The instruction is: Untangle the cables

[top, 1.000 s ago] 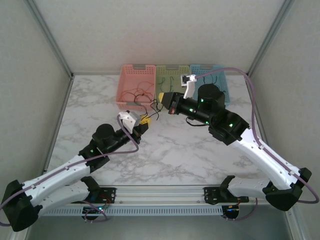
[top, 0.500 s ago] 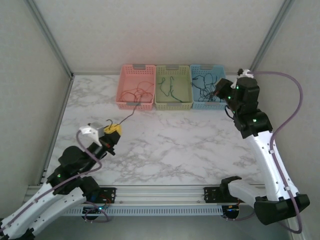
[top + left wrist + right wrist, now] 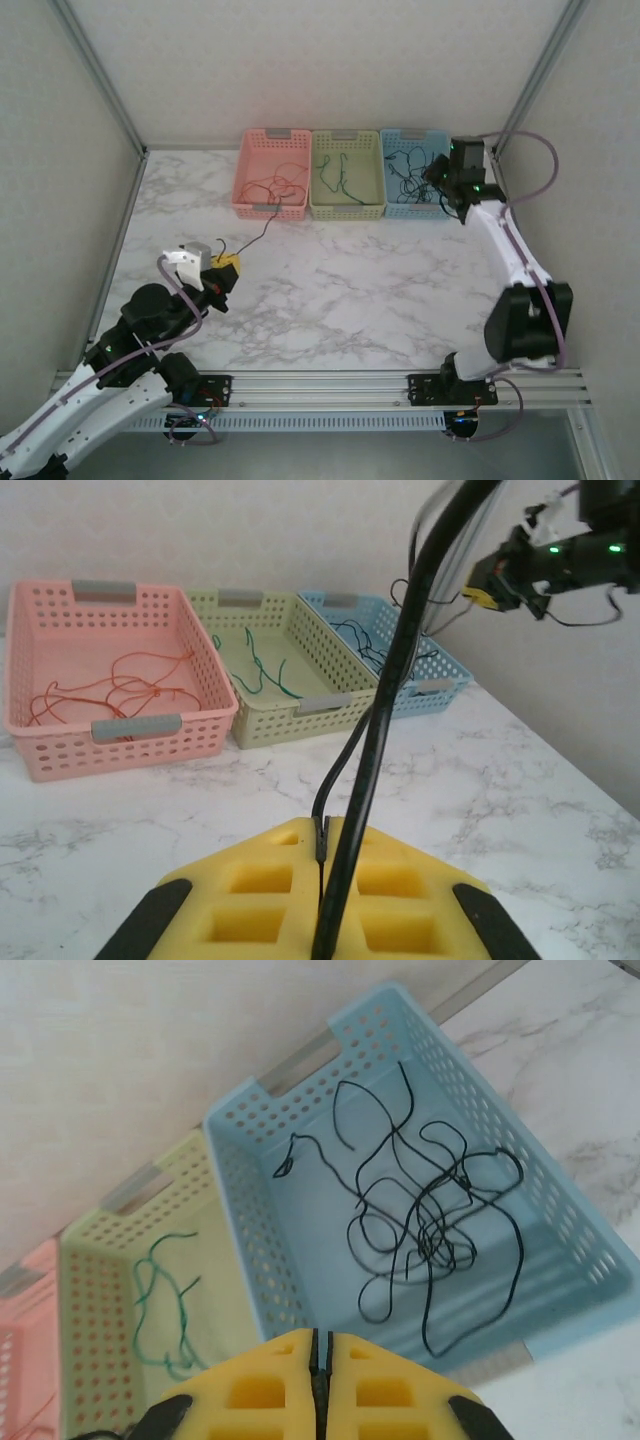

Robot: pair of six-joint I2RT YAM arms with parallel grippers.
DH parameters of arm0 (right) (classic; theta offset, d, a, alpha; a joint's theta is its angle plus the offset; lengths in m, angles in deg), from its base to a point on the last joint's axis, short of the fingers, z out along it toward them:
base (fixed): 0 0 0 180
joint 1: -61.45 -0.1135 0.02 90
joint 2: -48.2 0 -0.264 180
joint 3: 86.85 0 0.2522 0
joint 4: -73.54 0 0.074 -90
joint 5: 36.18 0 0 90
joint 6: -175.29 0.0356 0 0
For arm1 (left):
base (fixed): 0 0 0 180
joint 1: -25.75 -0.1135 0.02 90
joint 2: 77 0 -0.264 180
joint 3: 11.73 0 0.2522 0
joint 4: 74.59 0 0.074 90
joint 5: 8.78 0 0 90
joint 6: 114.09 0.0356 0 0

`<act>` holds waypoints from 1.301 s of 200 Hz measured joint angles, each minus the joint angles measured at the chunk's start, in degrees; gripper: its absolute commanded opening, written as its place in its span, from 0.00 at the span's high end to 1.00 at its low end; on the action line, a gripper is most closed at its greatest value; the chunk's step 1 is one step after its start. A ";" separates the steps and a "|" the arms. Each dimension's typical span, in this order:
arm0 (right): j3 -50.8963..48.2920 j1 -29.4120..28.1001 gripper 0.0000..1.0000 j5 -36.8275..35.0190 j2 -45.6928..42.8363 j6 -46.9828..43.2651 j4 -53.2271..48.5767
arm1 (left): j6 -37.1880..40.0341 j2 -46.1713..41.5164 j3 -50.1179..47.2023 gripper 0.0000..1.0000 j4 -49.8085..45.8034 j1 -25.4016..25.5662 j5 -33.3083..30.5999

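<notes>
My left gripper (image 3: 226,266) sits high over the table at the near left, its yellow pads shut on a thin black cable (image 3: 322,832). That cable rises from the pinch (image 3: 400,650) and, in the top view, runs as a dark line (image 3: 258,229) toward the pink basket (image 3: 252,208). Red cables (image 3: 275,186) lie in the pink basket, green cables (image 3: 336,176) in the green basket (image 3: 346,210), and a loose heap of black cables (image 3: 430,1230) in the blue basket (image 3: 240,1210). My right gripper (image 3: 437,178) hovers over the blue basket, pads shut (image 3: 316,1340) on a thin black cable.
The three baskets stand side by side against the back wall. Metal frame posts (image 3: 120,120) rise at the back corners. The right arm (image 3: 510,250) stands folded along the right side, its lilac hose (image 3: 530,150) looping near the right post.
Both arms left the middle. The left drew back to the near left, holding the black cable in the air. The right swung to the back right, over the blue basket.
</notes>
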 measured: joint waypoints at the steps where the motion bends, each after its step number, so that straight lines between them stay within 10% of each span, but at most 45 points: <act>1: 0.22 0.00 0.99 -0.04 0.31 0.02 0.04 | 0.00 0.02 0.02 1.00 -0.02 0.00 0.02; 55: 16.83 1.01 0.31 -1.53 19.21 2.93 -1.36 | 0.00 2.51 2.49 1.00 -0.96 0.00 2.34; 101: 14.36 0.76 0.28 -0.17 15.87 1.75 -1.75 | -0.15 4.55 2.71 1.00 -1.16 0.00 3.52; 192: -28.68 -12.48 0.13 29.14 -36.59 -6.01 18.56 | -4.17 15.61 4.76 1.00 5.84 0.00 11.26; 260: -34.97 -25.33 0.07 40.39 -40.30 -13.05 24.85 | -8.83 21.55 9.86 1.00 13.05 0.00 19.50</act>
